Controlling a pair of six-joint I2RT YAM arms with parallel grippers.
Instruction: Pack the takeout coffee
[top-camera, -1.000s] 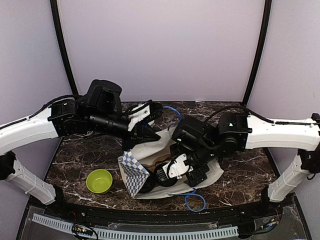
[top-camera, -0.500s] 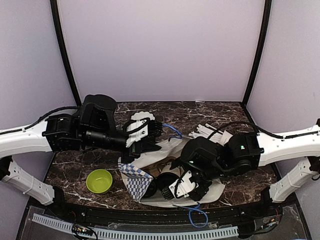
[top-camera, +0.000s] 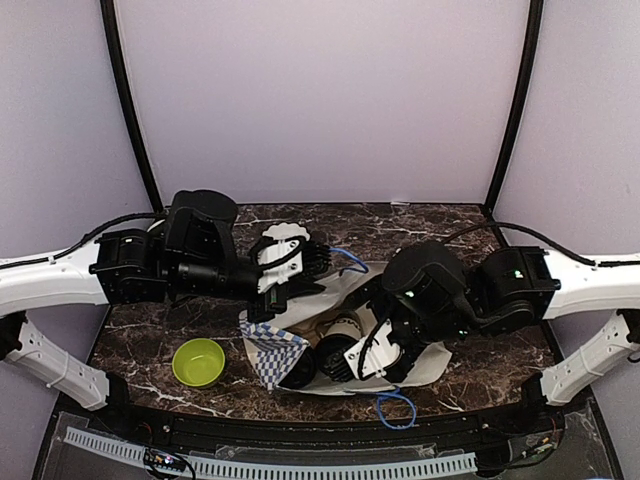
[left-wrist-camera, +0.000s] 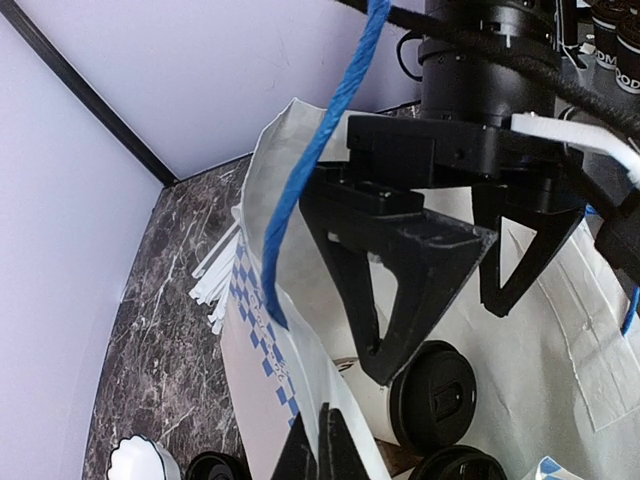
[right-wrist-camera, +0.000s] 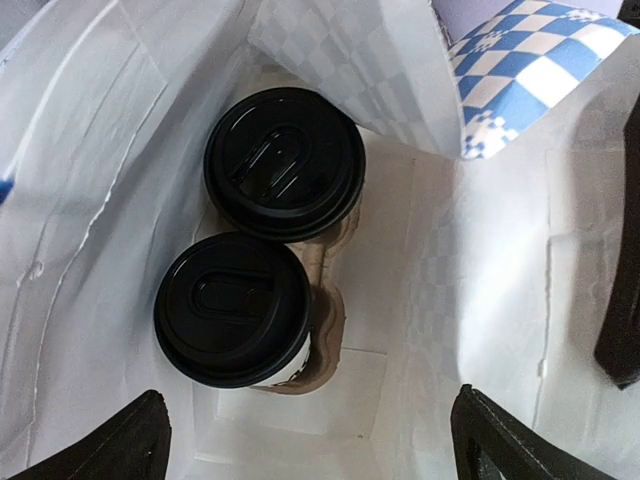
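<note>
Two takeout coffee cups with black lids (right-wrist-camera: 285, 163) (right-wrist-camera: 232, 308) stand in a brown cardboard carrier (right-wrist-camera: 325, 310) inside a white paper bag (top-camera: 430, 355) with blue check print. My right gripper (right-wrist-camera: 315, 455) is open and empty at the bag's mouth, its fingers (right-wrist-camera: 110, 445) wide apart and short of the cups. It also shows in the top view (top-camera: 368, 350) and the left wrist view (left-wrist-camera: 430, 290). My left gripper (left-wrist-camera: 320, 450) is shut on the bag's upper edge (left-wrist-camera: 300, 330) and holds the mouth open (top-camera: 298, 275). Both lids show under the right fingers.
A green bowl (top-camera: 198, 361) sits at the front left. A white scalloped bowl (top-camera: 280, 238) stands behind the left gripper. White straws (left-wrist-camera: 215, 280) lie beyond the bag. Blue rope handles hang at the back (top-camera: 345, 258) and front (top-camera: 395, 408) of the bag. Another black lid (left-wrist-camera: 215, 468) shows beside the bag.
My right arm rose a little over the bag's mouth, gripper still open. My left arm lowered a little, still holding the bag's edge.
</note>
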